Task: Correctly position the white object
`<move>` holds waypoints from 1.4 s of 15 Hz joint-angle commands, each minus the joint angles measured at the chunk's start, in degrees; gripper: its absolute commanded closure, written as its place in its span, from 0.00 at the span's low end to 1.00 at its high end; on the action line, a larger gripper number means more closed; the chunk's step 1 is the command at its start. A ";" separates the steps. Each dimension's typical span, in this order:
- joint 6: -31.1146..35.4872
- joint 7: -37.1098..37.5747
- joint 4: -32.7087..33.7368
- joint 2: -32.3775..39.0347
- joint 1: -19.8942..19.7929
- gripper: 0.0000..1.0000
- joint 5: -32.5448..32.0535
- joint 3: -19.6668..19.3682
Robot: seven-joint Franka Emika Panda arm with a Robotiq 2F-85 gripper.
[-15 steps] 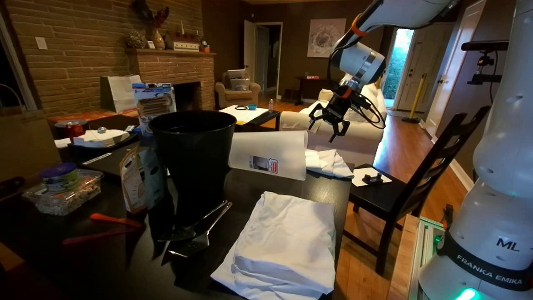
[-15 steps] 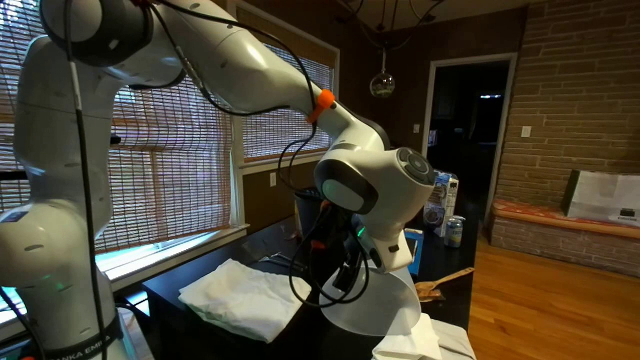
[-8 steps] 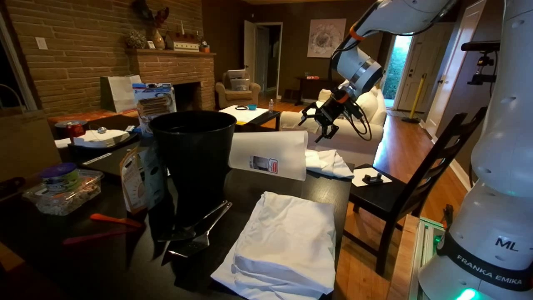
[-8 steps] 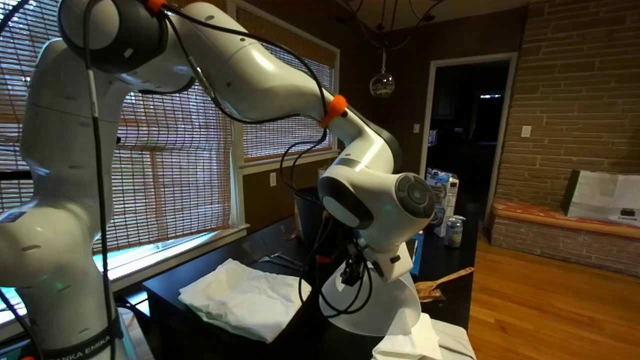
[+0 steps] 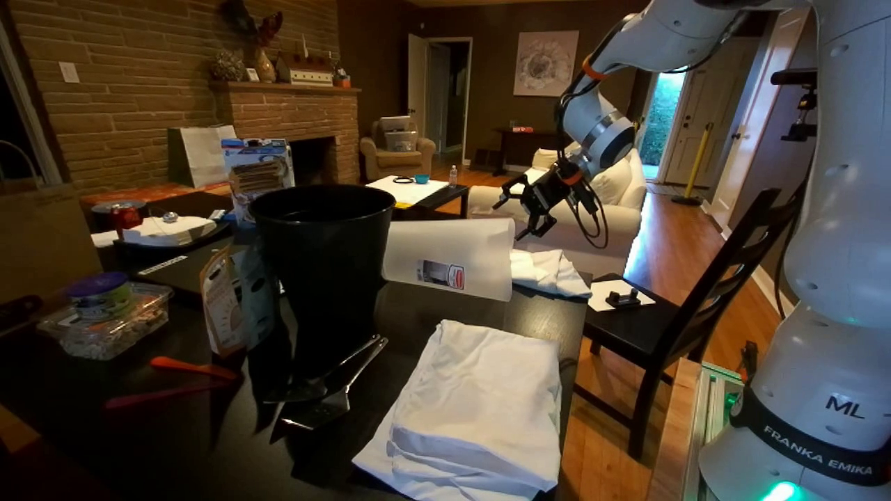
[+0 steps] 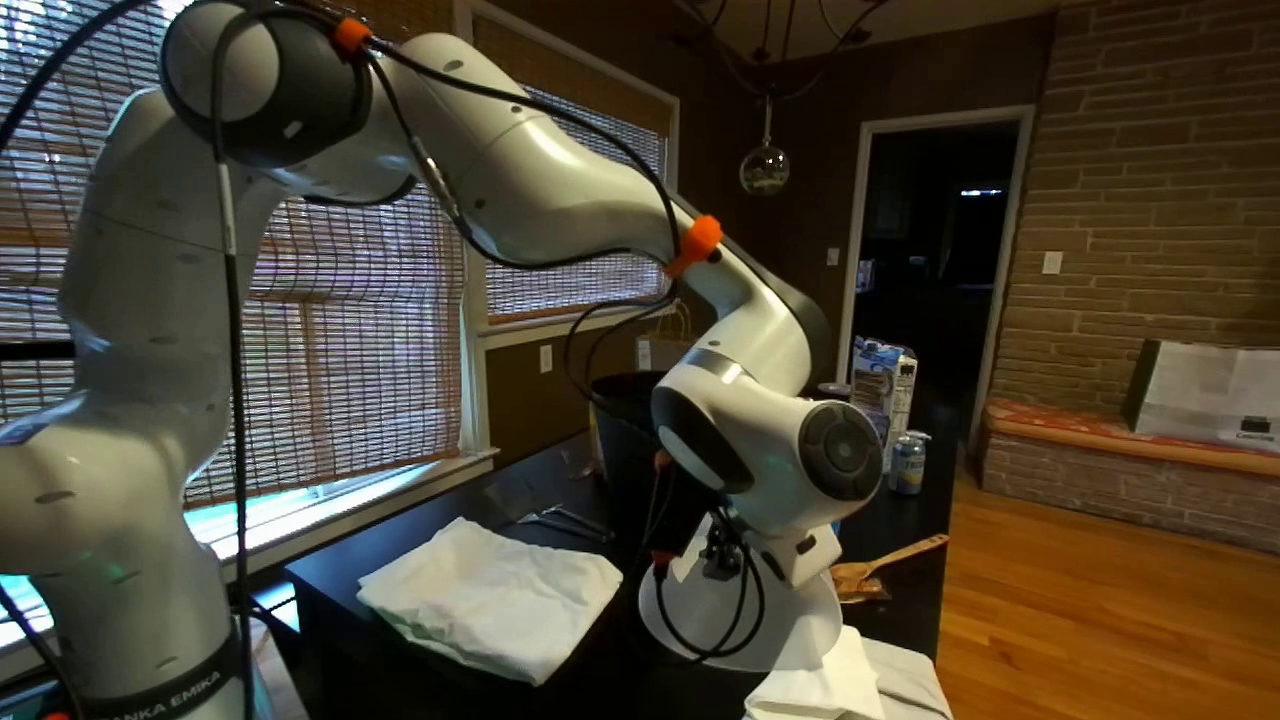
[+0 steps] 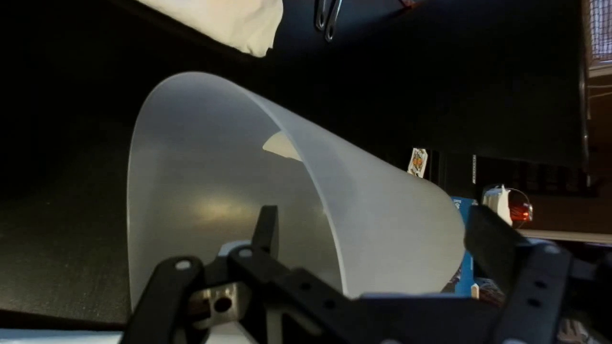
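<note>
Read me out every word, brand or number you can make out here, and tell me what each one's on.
"ML": on the arm's white base.
"FRANKA EMIKA": on the black band around that base.
Too small or blurred to read: the label on the white bin, and the print on the carton, the can, the paper bag and the purple-lidded tub.
Nothing else reads clearly.

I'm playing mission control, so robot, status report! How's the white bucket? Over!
Gripper wide open, nothing gripped. White bucket lying on its side, not upright yet. Black bin standing close by, might get in the way.
</note>
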 commanded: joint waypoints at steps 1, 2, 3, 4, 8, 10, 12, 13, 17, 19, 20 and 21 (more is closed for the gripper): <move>-1.54 -4.09 3.26 3.01 -1.67 0.00 4.92 0.88; -1.77 -4.61 3.64 3.34 -1.71 0.00 5.90 0.93; -1.73 -5.29 4.12 3.71 -1.72 0.00 6.60 0.97; -1.90 -5.54 4.52 3.98 -1.71 0.01 7.26 0.97; -2.16 -6.13 5.67 5.12 -1.65 0.35 8.62 0.97; -2.19 -6.15 6.14 5.65 -1.65 0.50 8.59 0.93; -2.12 -6.06 6.44 6.05 -1.66 0.64 8.17 0.86; -2.01 -6.03 6.46 6.21 -1.68 0.70 8.02 0.83; -1.72 -5.88 6.68 6.24 -1.52 0.98 6.82 0.61; -1.84 -5.79 6.78 5.48 -1.31 0.98 6.45 0.54; -2.02 -5.54 7.03 4.97 -1.18 0.97 6.27 0.50; -2.14 -5.57 7.26 4.56 -1.03 0.99 6.15 0.48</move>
